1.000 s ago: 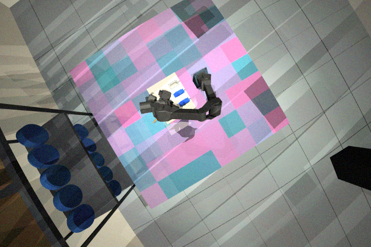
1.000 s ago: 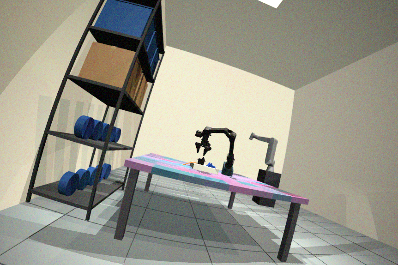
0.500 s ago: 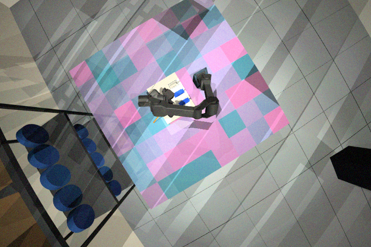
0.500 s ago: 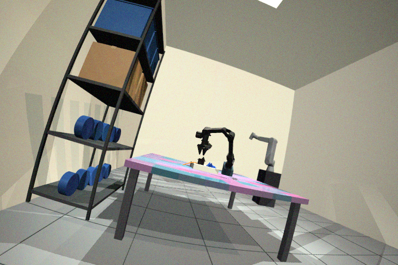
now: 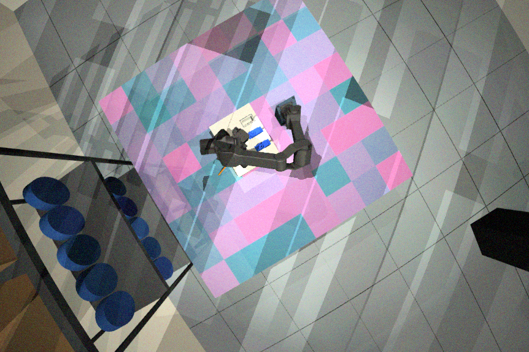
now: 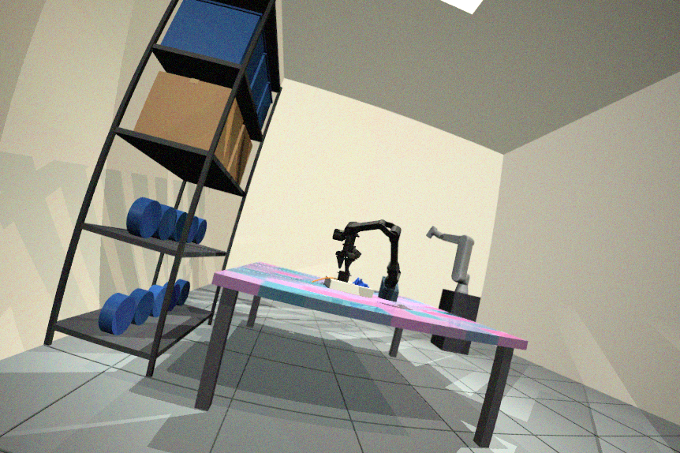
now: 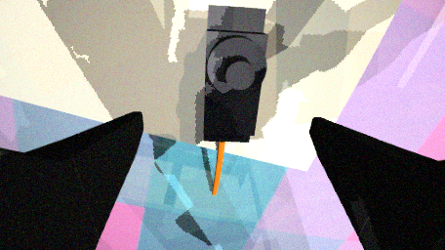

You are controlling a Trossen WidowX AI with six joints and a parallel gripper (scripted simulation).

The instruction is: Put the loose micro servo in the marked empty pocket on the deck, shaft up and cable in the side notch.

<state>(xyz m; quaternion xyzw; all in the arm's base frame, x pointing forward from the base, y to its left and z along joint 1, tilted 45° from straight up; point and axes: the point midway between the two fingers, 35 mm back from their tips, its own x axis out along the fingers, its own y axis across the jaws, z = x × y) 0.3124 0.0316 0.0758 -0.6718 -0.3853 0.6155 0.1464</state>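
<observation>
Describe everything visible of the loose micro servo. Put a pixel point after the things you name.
The loose micro servo [image 6: 343, 275] [image 7: 234, 112] is a dark grey-to-black, boxy, plastic-looking block. A seam crosses it near one end, and a round boss carrying a smaller disc faces up. It rests on the cream deck [image 5: 227, 122] [image 6: 349, 287] [image 7: 293, 132], outside the pocket. From its other end an orange cable [image 5: 221, 170] [image 6: 325, 278] [image 7: 219, 168] runs out past the deck's edge. The open pincer [image 7: 228, 122] is not gripping it. Its mounting ears cannot be made out.
</observation>
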